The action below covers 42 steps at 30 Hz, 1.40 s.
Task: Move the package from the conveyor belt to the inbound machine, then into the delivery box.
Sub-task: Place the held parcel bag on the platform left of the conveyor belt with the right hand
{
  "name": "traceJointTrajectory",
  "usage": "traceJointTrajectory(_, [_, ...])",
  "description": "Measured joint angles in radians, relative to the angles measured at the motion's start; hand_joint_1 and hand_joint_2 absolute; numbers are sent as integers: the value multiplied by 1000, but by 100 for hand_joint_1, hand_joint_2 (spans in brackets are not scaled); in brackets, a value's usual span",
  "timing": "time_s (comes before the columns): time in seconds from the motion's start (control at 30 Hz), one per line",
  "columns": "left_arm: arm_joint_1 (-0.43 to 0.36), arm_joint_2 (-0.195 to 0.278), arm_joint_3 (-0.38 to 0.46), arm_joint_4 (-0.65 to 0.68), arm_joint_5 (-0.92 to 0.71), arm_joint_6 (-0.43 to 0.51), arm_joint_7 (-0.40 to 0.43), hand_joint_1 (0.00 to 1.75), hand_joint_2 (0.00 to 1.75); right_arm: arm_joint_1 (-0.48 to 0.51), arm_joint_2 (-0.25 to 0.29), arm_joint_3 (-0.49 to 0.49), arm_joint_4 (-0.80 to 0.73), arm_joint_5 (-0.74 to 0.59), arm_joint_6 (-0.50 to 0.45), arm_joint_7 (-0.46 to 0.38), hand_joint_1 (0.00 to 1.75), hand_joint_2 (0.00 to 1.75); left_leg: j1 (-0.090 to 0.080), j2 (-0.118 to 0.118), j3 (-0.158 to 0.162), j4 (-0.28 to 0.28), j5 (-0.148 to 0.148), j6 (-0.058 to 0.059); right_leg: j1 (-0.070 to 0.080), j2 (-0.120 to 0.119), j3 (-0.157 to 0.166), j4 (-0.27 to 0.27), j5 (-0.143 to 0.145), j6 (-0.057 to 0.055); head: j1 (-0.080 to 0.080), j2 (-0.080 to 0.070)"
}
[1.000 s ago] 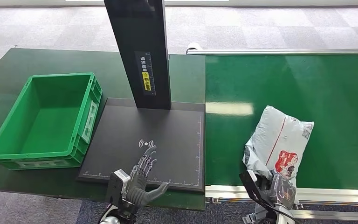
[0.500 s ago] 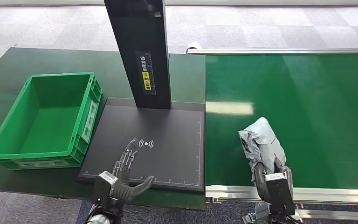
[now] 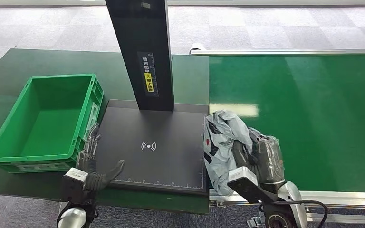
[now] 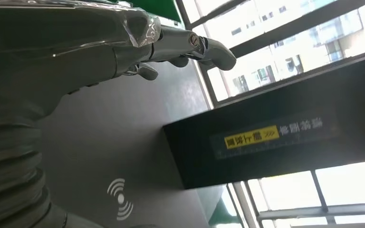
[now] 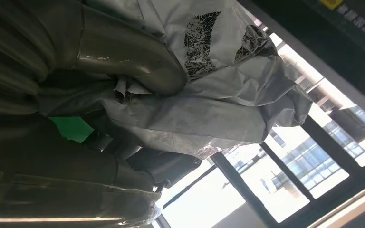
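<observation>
Since a second ago the right hand (image 3: 261, 156) has carried the grey package (image 3: 221, 142) off the green conveyor belt (image 3: 309, 118) to the right edge of the black inbound machine (image 3: 152, 147), while the left hand (image 3: 92, 164) has slid toward the empty green delivery box (image 3: 9, 142). In the left wrist view, the left hand (image 4: 76, 52) hovers above the plate, holding nothing, fingers extended. In the right wrist view, the right hand (image 5: 119, 61) grips the crumpled package (image 5: 218, 90)
</observation>
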Motion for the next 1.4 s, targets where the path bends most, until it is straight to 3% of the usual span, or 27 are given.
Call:
traceJointTrajectory(0.2, [2,5,54,-31,-2,25,-17,0,175,-171,-32,195,152,80,-39,66,175,175,0,-1,0,0,0,0,0,0,0,0,0,0,0,0])
traceJointTrajectory(0.37, [5,10,84,-40,14,42,-29,0,175,-281,-30,289,255,83,-57,94,175,175,0,-1,-1,0,0,0,0,0,-1,0,0,0,0,0])
traceJointTrajectory(0.6, [19,13,100,-52,27,45,-28,0,175,-399,-3,350,346,39,-44,110,175,175,0,-1,-1,0,0,0,0,0,-1,0,0,0,0,0])
traceJointTrajectory(1.13, [23,7,119,-65,23,37,-18,0,175,-545,140,408,495,-79,32,88,171,175,0,-1,-2,0,0,0,0,0,-2,0,0,0,0,0])
traceJointTrajectory(1.27, [19,6,121,-65,22,36,-16,0,175,-572,171,423,541,-109,55,82,1,175,0,-1,-2,0,0,0,0,0,-2,0,0,0,0,0])
traceJointTrajectory(1.4, [17,4,122,-64,22,33,-11,0,175,-596,199,435,594,-156,73,80,0,175,0,-1,-1,0,0,0,0,0,-2,0,0,0,0,0])
